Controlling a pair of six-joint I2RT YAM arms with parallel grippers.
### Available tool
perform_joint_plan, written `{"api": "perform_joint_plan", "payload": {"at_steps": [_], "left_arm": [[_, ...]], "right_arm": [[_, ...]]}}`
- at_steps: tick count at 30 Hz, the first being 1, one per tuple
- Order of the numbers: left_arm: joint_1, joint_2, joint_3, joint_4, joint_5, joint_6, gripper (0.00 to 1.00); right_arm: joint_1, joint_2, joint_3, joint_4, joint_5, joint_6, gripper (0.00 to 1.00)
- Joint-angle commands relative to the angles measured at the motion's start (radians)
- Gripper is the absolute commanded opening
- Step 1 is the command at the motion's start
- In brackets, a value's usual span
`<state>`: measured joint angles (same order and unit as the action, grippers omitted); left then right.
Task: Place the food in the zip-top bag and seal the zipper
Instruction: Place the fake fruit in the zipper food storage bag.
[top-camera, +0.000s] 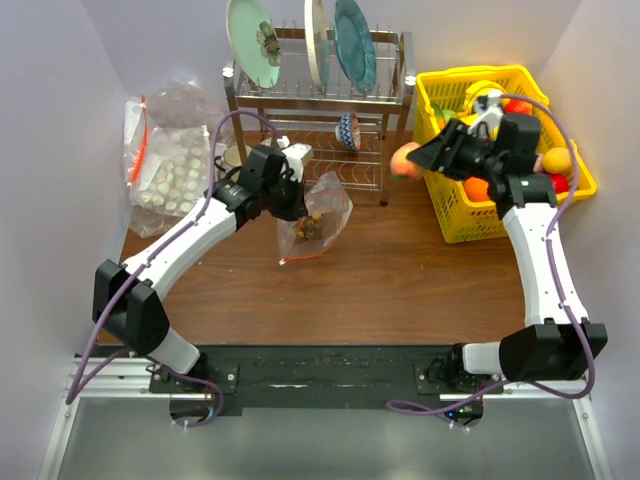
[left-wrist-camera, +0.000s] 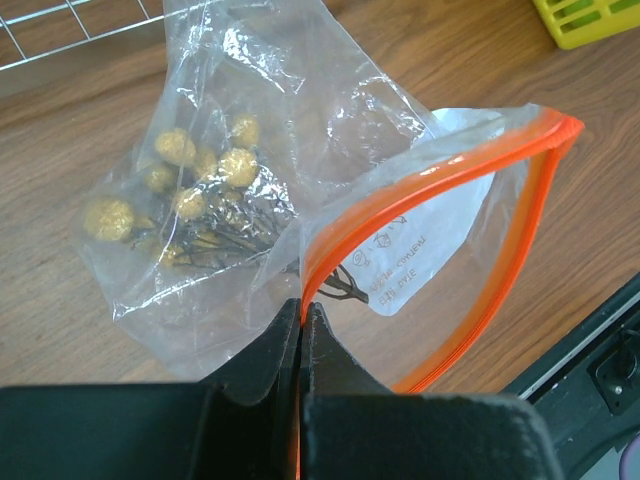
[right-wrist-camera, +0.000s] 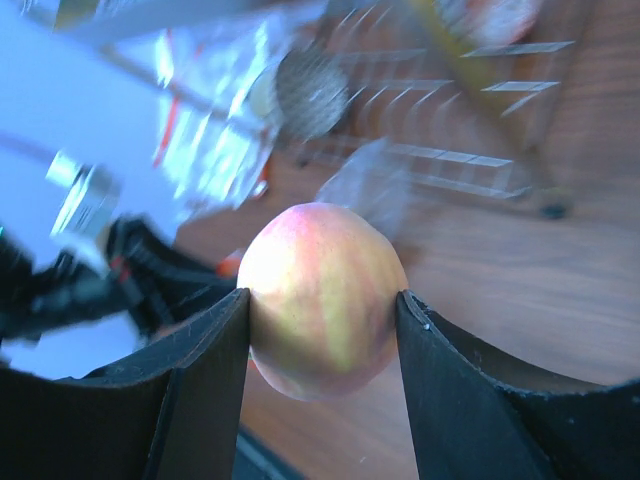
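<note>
The clear zip-top bag (top-camera: 313, 218) stands on the wooden table in front of the dish rack, with small brown pieces (left-wrist-camera: 190, 185) inside. My left gripper (left-wrist-camera: 302, 312) is shut on the bag's orange-red zipper (left-wrist-camera: 440, 175) at one end of the mouth, and the mouth gapes open. My right gripper (right-wrist-camera: 322, 305) is shut on a yellowish peach with a pink blush (right-wrist-camera: 322, 300). In the top view the peach (top-camera: 405, 160) hangs in the air left of the yellow basket, to the right of the bag.
A yellow basket (top-camera: 452, 215) of toy fruit stands at the back right. A metal dish rack (top-camera: 318, 100) with plates and a bowl stands at the back. Clear bags of white lumps (top-camera: 170, 165) lie at the back left.
</note>
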<state>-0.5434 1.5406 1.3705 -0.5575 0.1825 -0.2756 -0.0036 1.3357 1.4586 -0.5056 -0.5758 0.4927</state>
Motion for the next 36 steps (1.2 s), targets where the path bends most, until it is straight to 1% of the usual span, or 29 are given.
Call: {"api": "perform_joint_plan", "payload": {"at_steps": [1, 2, 7, 8, 11, 17, 19, 23, 24, 26, 30, 32, 34, 36], "left_arm": [[0.007, 0.019, 0.076, -0.013, 0.017, 0.006, 0.0], [0.007, 0.026, 0.081, -0.018, 0.015, 0.004, 0.0], [0.007, 0.044, 0.114, -0.038, 0.015, 0.003, 0.0], [0.007, 0.049, 0.119, -0.044, 0.018, 0.001, 0.0], [0.007, 0.052, 0.137, -0.054, 0.029, 0.0, 0.0], [0.007, 0.042, 0.168, -0.073, 0.055, -0.008, 0.0], [0.007, 0.039, 0.173, -0.071, 0.066, -0.011, 0.0], [0.007, 0.03, 0.18, -0.076, 0.095, -0.019, 0.0], [0.007, 0.029, 0.182, -0.078, 0.104, -0.02, 0.0], [0.007, 0.026, 0.187, -0.076, 0.138, -0.025, 0.0], [0.007, 0.026, 0.203, -0.081, 0.161, -0.033, 0.0], [0.008, 0.029, 0.214, -0.087, 0.173, -0.036, 0.0], [0.007, 0.035, 0.225, -0.085, 0.195, -0.037, 0.0], [0.008, 0.041, 0.231, -0.085, 0.228, -0.045, 0.0]], "right_arm": [[0.161, -0.012, -0.041, 0.113, -0.127, 0.006, 0.49], [0.212, -0.009, -0.061, 0.113, -0.124, 0.0, 0.48], [0.323, -0.015, -0.151, 0.217, -0.128, 0.021, 0.47], [0.361, -0.012, -0.165, 0.222, -0.124, 0.02, 0.47], [0.414, 0.003, -0.182, 0.226, -0.093, -0.002, 0.47], [0.451, 0.045, -0.233, 0.297, -0.041, 0.006, 0.46], [0.461, 0.06, -0.236, 0.309, -0.003, 0.004, 0.45], [0.473, 0.077, -0.259, 0.305, 0.126, -0.008, 0.45], [0.475, 0.076, -0.265, 0.309, 0.178, -0.005, 0.45], [0.475, 0.072, -0.286, 0.322, 0.214, -0.003, 0.45], [0.479, 0.066, -0.305, 0.331, 0.281, 0.0, 0.45], [0.484, 0.062, -0.317, 0.338, 0.309, 0.001, 0.47], [0.488, 0.062, -0.317, 0.348, 0.321, 0.007, 0.6], [0.491, 0.066, -0.3, 0.34, 0.318, 0.01, 0.66]]}}
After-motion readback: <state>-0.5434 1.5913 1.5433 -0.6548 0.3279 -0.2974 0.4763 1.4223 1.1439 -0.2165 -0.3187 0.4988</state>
